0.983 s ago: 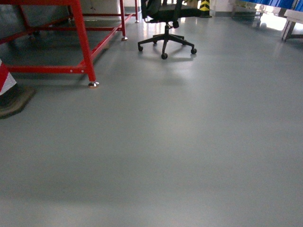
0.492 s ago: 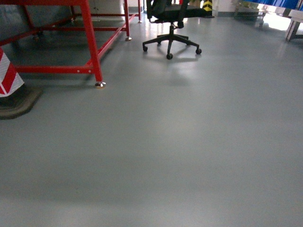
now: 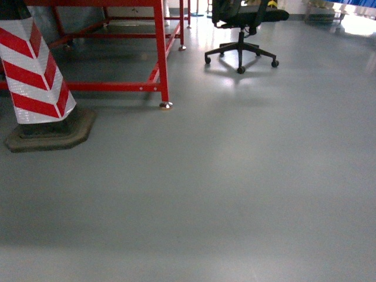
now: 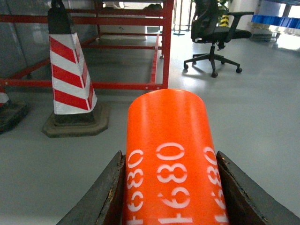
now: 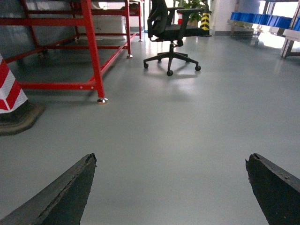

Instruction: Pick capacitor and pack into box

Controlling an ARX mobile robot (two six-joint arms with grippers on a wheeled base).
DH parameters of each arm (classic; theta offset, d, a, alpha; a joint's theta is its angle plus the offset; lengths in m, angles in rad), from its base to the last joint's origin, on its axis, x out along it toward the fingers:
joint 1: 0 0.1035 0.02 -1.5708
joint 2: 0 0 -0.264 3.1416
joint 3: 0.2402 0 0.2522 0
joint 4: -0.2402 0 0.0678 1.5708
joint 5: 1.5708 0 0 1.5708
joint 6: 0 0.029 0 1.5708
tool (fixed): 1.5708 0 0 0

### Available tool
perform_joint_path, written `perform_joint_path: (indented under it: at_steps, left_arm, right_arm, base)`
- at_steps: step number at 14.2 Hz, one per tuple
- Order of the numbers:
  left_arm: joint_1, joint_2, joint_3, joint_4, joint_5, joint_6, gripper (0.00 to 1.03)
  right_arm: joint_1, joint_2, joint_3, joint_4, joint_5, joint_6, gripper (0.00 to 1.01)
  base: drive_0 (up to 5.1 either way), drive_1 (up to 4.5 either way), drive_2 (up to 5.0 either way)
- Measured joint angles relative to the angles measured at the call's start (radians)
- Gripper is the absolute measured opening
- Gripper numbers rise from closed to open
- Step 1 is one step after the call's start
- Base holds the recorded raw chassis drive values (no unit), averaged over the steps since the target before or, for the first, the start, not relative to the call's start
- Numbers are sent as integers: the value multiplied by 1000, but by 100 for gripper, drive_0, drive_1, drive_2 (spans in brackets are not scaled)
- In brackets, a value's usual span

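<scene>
Big orange capacitor (image 4: 171,164) squeezed tight in the left gripper (image 4: 169,197), long side pointing ahead at the floor, right gripper (image 5: 171,187) spread wide with nothing inside, then striped cone (image 4: 70,79), red frame (image 3: 160,53), black chair (image 3: 242,23), no box anywhere yet.

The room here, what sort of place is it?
Likely a workshop or factory floor: a red steel frame, a striped traffic cone, a stray office chair and blue bins on bare grey floor.
</scene>
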Motion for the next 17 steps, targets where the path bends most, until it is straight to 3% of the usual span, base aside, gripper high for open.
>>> perform_joint_path:
  at_steps: [17]
  left_arm:
    - [0,0,0,-2,0,0,44]
  right_arm:
    - [0,0,0,1,0,0,98]
  base:
    - [-506,240,240]
